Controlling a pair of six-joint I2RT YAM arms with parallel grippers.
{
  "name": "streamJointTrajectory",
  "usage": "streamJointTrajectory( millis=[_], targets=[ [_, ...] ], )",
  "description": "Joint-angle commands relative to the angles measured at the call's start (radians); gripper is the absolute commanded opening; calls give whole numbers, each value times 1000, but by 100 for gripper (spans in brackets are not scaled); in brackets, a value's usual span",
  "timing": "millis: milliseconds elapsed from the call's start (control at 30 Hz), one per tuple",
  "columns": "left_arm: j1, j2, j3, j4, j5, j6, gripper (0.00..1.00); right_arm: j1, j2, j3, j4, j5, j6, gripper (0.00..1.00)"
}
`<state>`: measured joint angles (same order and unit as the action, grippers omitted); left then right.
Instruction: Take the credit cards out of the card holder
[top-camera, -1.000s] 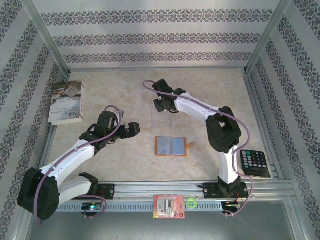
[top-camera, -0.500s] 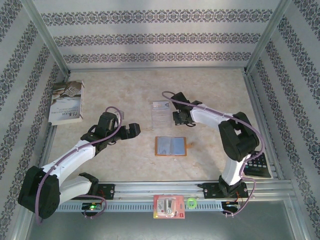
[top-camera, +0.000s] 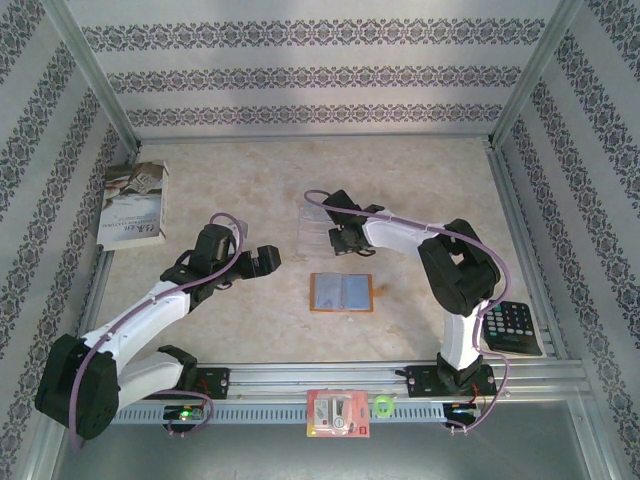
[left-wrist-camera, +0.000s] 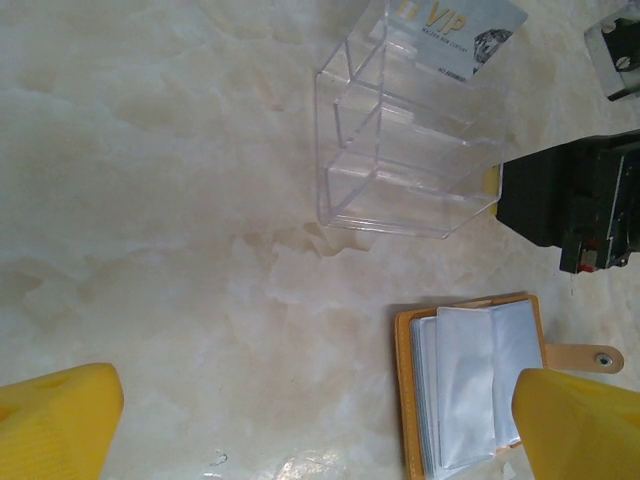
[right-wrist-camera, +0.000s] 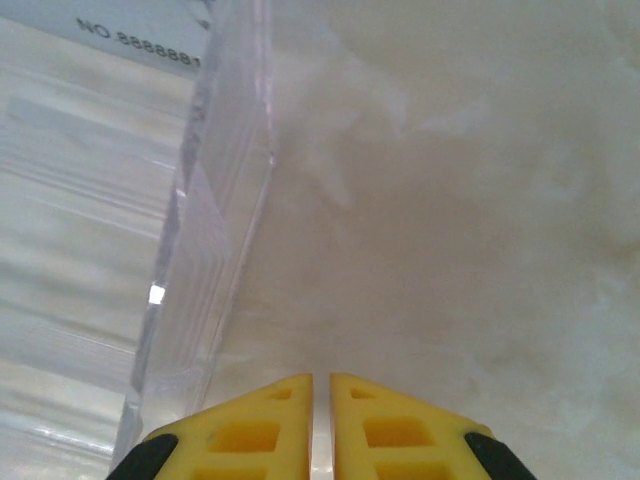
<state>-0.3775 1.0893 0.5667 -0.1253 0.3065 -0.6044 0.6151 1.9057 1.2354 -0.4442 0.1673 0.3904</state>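
Lying open on the marble table, the card holder, blue-grey pockets up, left gripper near it with fingers spread wide, right gripper pressed together just beside the clear tray, one credit card at the tray's far end

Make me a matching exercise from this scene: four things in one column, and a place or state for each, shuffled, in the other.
Things
1. card holder
2. clear tray
3. right hand
4. book

Places or states
A. shut, beside the tray's wall
B. lying open, pockets up
C. by the left edge of the table
D. holds a VIP card

Pairs: 1-B, 2-D, 3-A, 4-C.
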Motion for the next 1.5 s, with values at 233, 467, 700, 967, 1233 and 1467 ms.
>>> streamJointTrajectory(
  millis=[233, 467, 700, 967, 1233, 1467],
  targets=[
    [10, -48, -23, 1, -11, -9, 100, 16, -161, -82, 1, 4, 33, 35],
    [9, -70, -49, 14, -54, -16, 100, 196, -207, -158, -87, -81, 1, 44],
    [9, -65, -62, 16, -50, -15, 100, 347, -154, -164, -109, -18, 33, 45],
    [10, -46, -66, 39, -24, -16, 98, 396, -103, -161, -123, 3, 40, 42],
    [-14, -9, -65, 67, 21, -29, 86, 400, -145, -217, -34, -40, 20, 15],
    [-127, 45, -78, 133, 9, -60, 78, 379, -225, -267, 108, -164, 22, 0]
  ],
)
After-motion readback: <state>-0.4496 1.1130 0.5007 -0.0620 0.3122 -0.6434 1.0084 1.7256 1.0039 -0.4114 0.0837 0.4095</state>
